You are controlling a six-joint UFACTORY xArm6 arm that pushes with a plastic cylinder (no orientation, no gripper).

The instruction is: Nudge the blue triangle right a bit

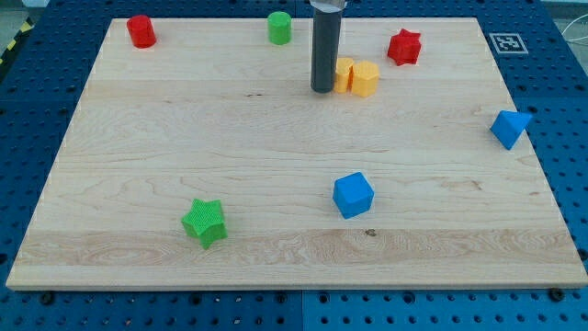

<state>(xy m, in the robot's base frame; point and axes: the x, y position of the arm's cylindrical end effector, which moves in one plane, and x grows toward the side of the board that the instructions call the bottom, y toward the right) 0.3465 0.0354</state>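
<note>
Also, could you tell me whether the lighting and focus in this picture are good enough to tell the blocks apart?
Camera view: light is even and soft, with only faint shadows under the blocks; no glare on the board. Focus is sharp enough to show the blue triangle, blue cube and green star clearly. My tip is sharp too, just left of the yellow blocks, partly hiding them.

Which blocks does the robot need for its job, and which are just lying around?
For the job: blue triangle at the view's right edge; my tip, far off by the yellow blocks.

Lying about: blue cube, green star, green cylinder, red cylinder, red star, two yellow blocks.
</note>
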